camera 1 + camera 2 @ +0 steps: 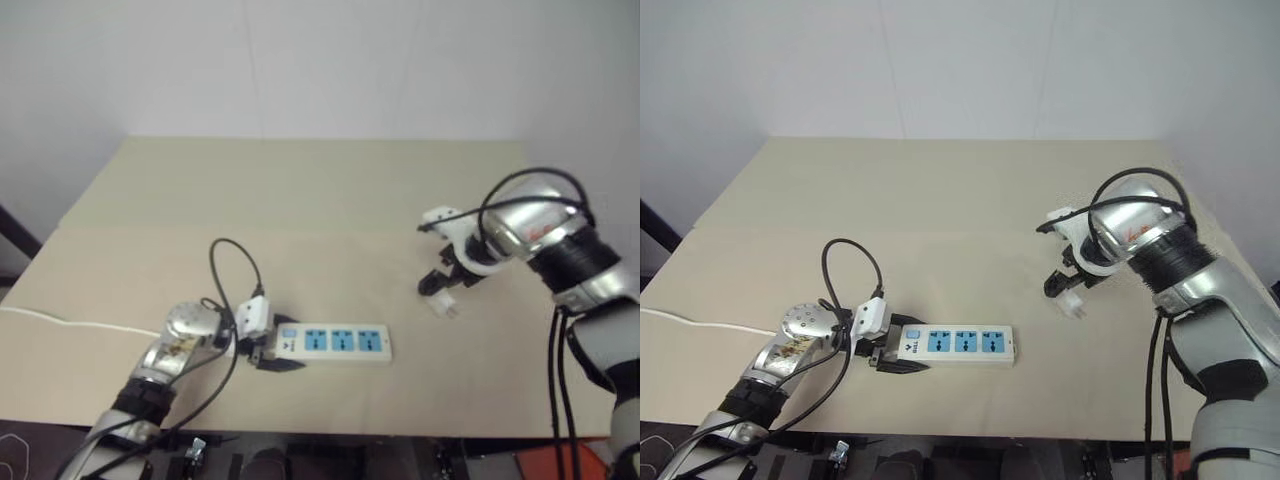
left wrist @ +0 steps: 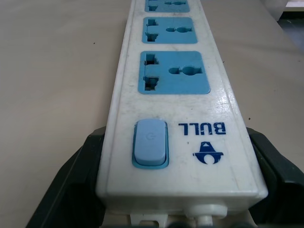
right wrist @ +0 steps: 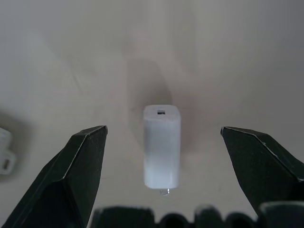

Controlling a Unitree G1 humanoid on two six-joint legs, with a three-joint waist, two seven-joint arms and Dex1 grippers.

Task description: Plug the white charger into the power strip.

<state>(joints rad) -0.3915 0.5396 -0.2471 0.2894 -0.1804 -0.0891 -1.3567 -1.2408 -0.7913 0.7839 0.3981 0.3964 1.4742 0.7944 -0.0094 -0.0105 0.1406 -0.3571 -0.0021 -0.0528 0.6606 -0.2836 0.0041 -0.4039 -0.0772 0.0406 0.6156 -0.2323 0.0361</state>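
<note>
The power strip [image 1: 340, 342] lies near the table's front edge, a long white bar with three blue socket faces and a blue switch [image 2: 150, 143]. My left gripper [image 1: 272, 358] is shut on its switch end, one black finger [image 2: 76, 180] pressed on each long side. The white charger [image 1: 446, 306] lies on its side on the table to the right, apart from the strip. My right gripper [image 3: 162, 129] hangs just over it, pointing down and open. The charger [image 3: 162, 147] sits between the two wide-spread fingers, touching neither.
The beige table [image 1: 300, 200] runs back to a white wall. The strip's white cord [image 1: 60, 320] trails off to the left edge. A black cable [image 1: 235, 260] loops up from my left wrist. Bare tabletop lies between strip and charger.
</note>
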